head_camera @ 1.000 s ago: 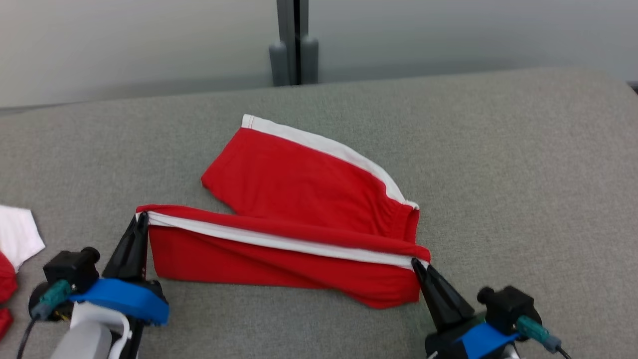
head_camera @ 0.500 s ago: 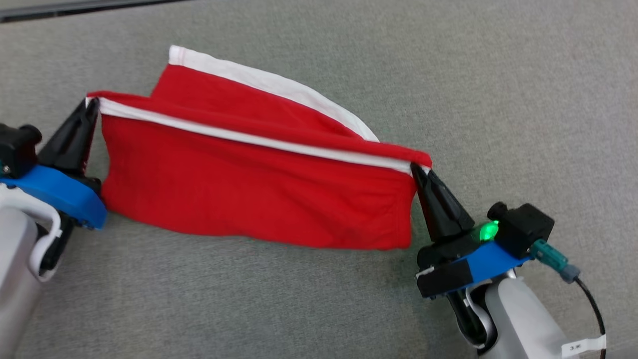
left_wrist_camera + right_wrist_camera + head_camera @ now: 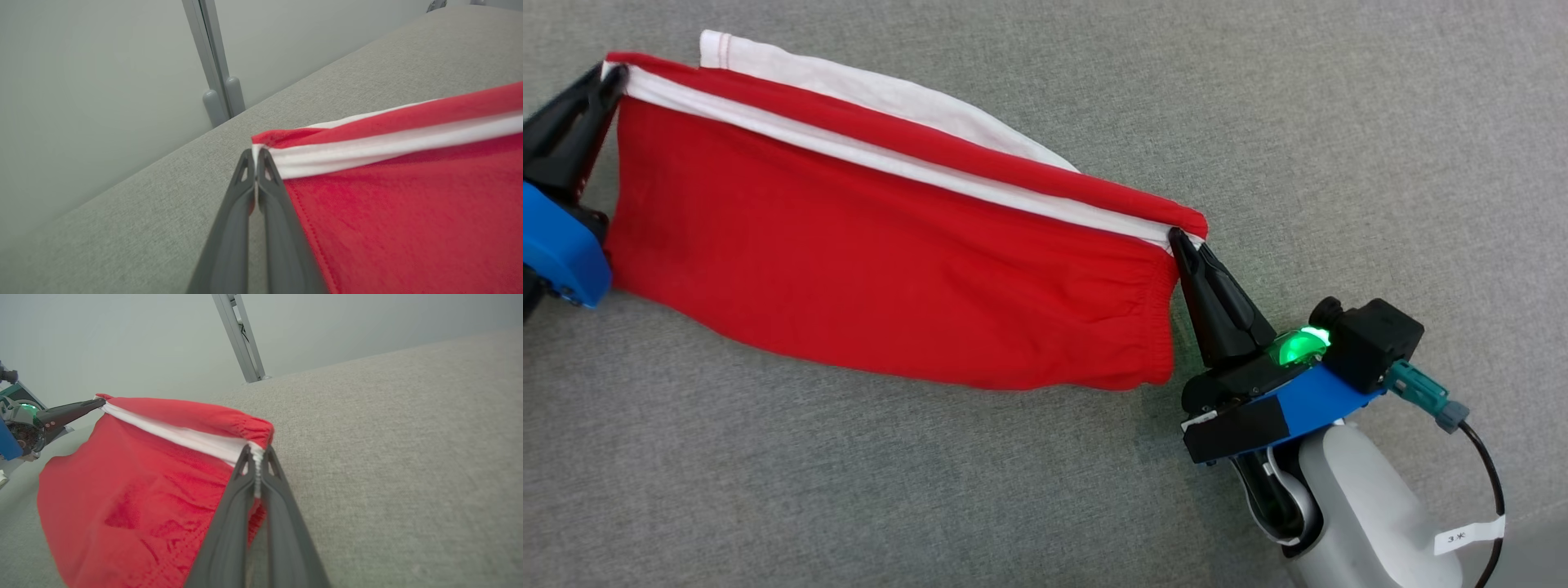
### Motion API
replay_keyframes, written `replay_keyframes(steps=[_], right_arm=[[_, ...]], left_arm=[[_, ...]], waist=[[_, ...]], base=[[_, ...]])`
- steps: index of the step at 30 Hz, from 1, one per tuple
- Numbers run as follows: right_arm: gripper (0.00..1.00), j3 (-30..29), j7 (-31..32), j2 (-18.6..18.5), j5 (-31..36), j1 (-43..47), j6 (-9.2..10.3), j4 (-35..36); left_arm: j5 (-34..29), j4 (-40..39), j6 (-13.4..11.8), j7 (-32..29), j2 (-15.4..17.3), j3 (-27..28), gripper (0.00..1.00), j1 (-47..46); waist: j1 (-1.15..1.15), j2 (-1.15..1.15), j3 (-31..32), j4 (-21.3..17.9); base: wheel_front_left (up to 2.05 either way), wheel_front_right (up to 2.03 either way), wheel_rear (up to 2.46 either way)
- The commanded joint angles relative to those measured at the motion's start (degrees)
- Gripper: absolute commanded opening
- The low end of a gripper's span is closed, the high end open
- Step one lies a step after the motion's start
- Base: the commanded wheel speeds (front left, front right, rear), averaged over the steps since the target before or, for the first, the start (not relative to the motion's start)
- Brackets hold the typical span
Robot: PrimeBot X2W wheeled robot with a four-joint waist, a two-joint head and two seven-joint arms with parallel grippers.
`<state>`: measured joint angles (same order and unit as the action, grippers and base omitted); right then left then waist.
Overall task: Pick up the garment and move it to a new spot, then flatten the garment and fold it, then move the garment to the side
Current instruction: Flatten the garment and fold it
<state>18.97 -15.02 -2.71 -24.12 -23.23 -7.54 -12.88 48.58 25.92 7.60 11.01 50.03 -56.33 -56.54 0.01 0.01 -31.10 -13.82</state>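
The garment (image 3: 890,261) is red cloth with white stripes, stretched taut between my two grippers above the grey fabric surface (image 3: 1339,122). My left gripper (image 3: 614,72) is shut on its upper left corner at the white stripe; the left wrist view shows the same pinch, left gripper (image 3: 256,153) on the garment (image 3: 408,196). My right gripper (image 3: 1176,237) is shut on the upper right corner, seen as right gripper (image 3: 256,451) clamping the garment (image 3: 135,490) in the right wrist view. The lower part hangs down in a loose sheet. A white-edged layer (image 3: 866,86) shows behind the top fold.
A pale wall with a grey vertical post (image 3: 216,69) stands behind the surface's far edge. The other arm's blue-mounted gripper (image 3: 73,410) shows at the left of the right wrist view. Bare grey surface (image 3: 849,490) lies in front of the garment.
Both grippers have moved the garment's held edge forward, so the cloth now hangs as a sheet over the back layer. The head camera has tilted down and shifted.
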Motion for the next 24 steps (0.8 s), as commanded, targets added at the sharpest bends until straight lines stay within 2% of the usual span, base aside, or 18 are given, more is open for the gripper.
replay_keyframes(steps=[1, 12, 16, 23, 24], right_arm=[[0.00, 0.2, -0.2, -0.4, -0.7, -0.9, 0.10, 0.1], [0.00, 0.6, -0.2, -0.4, -3.5, -2.4, 0.10, 1.2], [0.00, 1.9, -0.2, -0.4, -4.5, -2.7, 0.10, 0.7], [0.01, 3.5, -0.2, -0.4, -5.3, -2.9, 0.10, 0.5], [0.45, 3.4, -0.2, -0.4, -5.4, -2.9, 0.10, 0.4]], left_arm=[[0.6, -0.3, -0.2, -0.5, 1.2, -1.3, 0.00, -2.0], [8.2, -0.2, -0.2, -0.2, 4.8, -11.2, 0.00, -11.6], [9.6, 0.5, -0.2, -0.1, 5.0, -14.1, 0.00, -12.7], [11.7, 2.3, -0.2, 0.9, 4.7, -16.0, 0.00, -13.1], [11.8, 2.5, -0.2, 1.3, 4.5, -16.1, 0.23, -13.0]], waist=[[-0.01, -0.01, -0.3, -0.3], [-0.01, -0.01, -1.8, -2.4], [-0.01, -0.01, -2.4, -2.9], [-0.01, -0.01, -3.3, -3.4], [-0.01, -0.01, -3.4, -3.3]], base=[[0.00, 0.00, 0.00], [0.00, 0.00, 0.00], [0.00, 0.00, 0.00], [0.00, 0.00, 0.00], [0.00, 0.00, 0.00]])
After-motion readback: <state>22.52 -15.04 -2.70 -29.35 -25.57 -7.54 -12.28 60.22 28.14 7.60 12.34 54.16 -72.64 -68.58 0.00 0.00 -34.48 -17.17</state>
